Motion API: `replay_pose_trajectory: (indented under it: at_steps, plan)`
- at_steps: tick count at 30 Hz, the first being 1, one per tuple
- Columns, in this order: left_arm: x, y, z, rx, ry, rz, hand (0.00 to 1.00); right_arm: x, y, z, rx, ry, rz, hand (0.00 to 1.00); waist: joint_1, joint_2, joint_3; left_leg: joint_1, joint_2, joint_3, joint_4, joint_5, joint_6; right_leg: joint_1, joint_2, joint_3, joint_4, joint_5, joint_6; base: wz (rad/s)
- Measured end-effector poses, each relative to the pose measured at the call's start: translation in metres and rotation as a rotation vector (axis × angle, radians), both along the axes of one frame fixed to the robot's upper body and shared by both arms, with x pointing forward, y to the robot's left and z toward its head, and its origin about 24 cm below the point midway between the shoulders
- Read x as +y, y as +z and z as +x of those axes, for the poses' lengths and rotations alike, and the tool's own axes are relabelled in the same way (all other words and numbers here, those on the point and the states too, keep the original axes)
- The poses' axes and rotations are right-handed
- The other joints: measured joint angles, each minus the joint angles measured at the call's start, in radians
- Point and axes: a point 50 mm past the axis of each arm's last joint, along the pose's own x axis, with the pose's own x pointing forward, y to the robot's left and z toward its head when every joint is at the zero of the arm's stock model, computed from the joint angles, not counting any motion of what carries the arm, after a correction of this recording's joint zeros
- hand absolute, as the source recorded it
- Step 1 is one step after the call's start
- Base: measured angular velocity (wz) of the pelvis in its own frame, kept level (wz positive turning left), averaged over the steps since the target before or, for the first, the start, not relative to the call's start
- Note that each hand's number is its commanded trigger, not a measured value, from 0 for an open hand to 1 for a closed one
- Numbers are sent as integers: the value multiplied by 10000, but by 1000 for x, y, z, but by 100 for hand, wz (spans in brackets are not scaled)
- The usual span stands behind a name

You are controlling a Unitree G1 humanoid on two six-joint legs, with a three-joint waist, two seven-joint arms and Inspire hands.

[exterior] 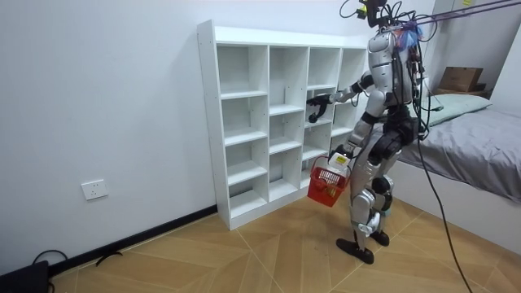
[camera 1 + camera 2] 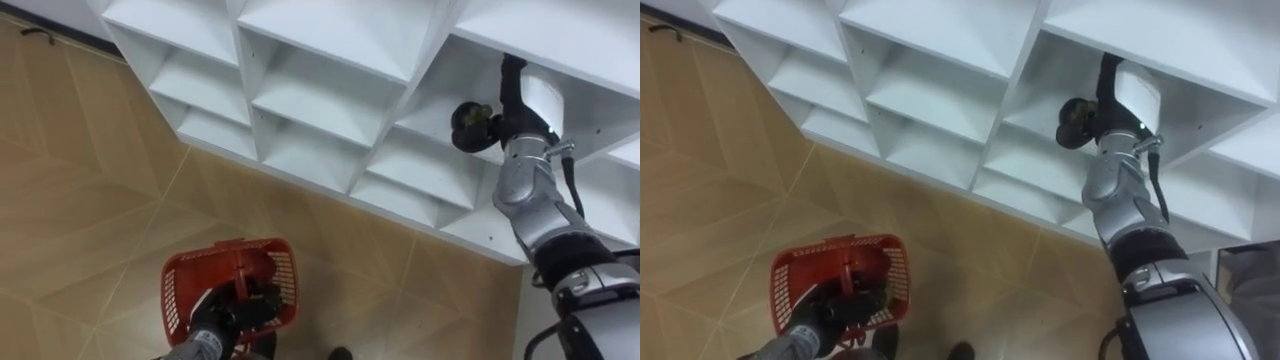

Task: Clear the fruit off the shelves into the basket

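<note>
Right robot hand (image 2: 492, 130) open in closet (image 2: 330, 40); left robot hand (image 2: 222, 320) clutches basket (image 2: 172, 292).

1. Room bright and evenly lit; soft diffuse light across the white wall (image 1: 106, 98).
2. Shelf unit (image 1: 277, 122): compartment interiors shaded grey, front edges and shelf tops brightest.
3. Wooden floor (image 2: 80, 200) shows mild, dull sheen.

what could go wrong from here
The right hand is inside a shelf compartment, close under the board above; pulling out, it may knock that edge. The basket hangs low from the left hand, far from the right hand, so a fruit could fall to the floor on the way.
</note>
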Motion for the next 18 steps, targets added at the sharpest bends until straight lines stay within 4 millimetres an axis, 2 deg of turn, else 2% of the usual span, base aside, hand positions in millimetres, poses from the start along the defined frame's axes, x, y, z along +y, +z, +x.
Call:
replay_pose_trajectory:
  at_steps: [10, 18]
  plan:
    - [-1, 3, 4, -162, -114, -122, 100, -10, -2, 0, 340, -381, -89, 0, 43, 7, 63, -322, -19, 106, 143, 38, 36, -486, -72, 129, 369, -3, -3, -4]
    - [4, 5, 8, -249, -182, -15, 100, -19, -3, -1, 654, -616, -247, 0, 100, -6, 77, -448, -7, 185, 144, 40, 42, -662, -75, 171, 398, -3, -4, -1]
